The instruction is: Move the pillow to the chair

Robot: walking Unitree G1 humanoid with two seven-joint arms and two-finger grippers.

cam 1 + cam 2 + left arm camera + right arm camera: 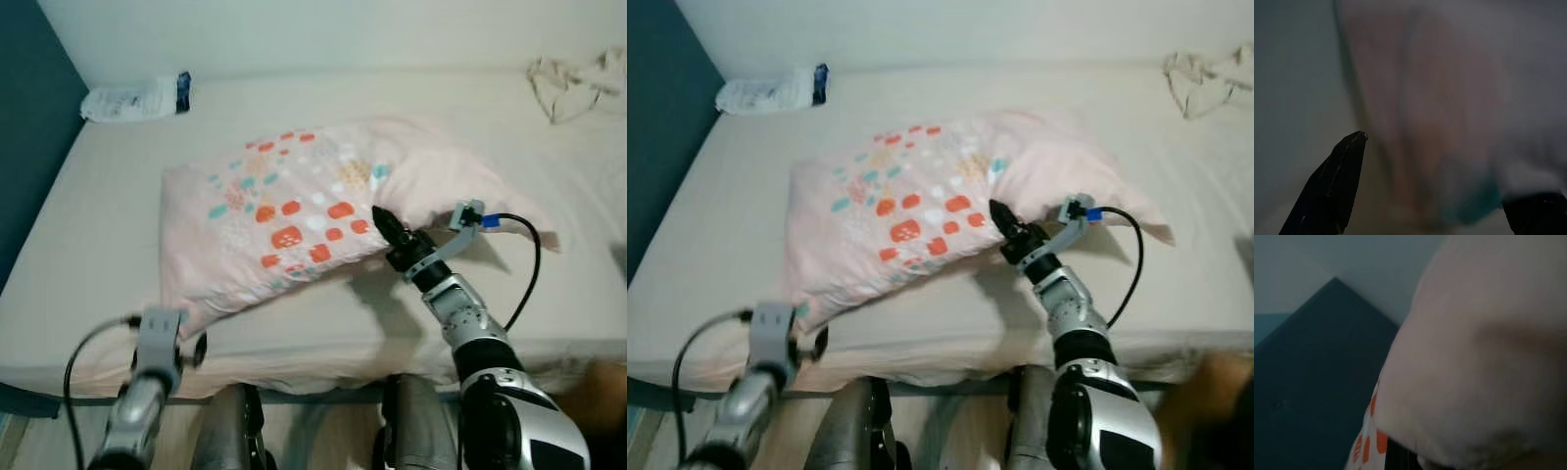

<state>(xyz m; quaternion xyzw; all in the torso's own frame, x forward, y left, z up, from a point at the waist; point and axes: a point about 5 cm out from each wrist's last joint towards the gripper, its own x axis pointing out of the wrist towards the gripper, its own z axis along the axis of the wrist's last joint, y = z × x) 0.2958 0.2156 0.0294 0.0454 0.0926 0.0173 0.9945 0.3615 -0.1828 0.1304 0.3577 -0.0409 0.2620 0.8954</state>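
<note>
A pale pink pillow (304, 211) with orange and teal patches lies slantwise on the cream bed (98, 245). My right gripper (384, 223) is at the pillow's near right edge, its black fingers drawn to a point and pressed into the fabric. In the right wrist view the pillow cloth (1484, 357) drapes over the fingers and hides them. My left gripper (1449, 166) is open at the pillow's near left corner (191, 313). Its two fingers stand wide apart, with the teal-patched corner (1469, 196) between them.
A white packet with a blue end (132, 101) lies at the bed's back left. A crumpled cloth (573, 83) sits at the back right. A dark teal wall (29, 147) borders the bed on the left. A blurred brown shape (1210, 387) shows at lower right.
</note>
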